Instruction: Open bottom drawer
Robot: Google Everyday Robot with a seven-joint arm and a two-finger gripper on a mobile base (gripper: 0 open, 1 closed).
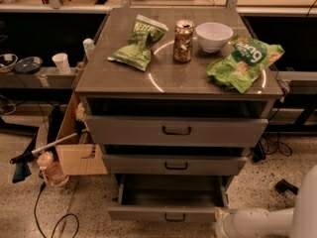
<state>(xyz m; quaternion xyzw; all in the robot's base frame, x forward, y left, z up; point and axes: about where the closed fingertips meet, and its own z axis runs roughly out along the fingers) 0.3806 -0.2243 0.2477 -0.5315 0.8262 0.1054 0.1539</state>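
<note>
The bottom drawer [168, 213] is the lowest of three grey drawers in the cabinet. It stands pulled out, and its plain grey inside [171, 191] shows. Its small black loop handle [174, 217] is on the front panel. My gripper [220, 225] is at the end of the white arm [262, 222] at the bottom right of the camera view. It is just right of the drawer's front corner and low at the frame edge. It does not touch the handle.
The mid drawer [173, 165] and top drawer [176, 131] are above, slightly out. On the cabinet top lie two green chip bags [140, 42] [242, 61], a can [183, 41] and a white bowl [214, 36]. A cardboard box [74, 148], a bottle [49, 168] and a cable [54, 222] are on the left.
</note>
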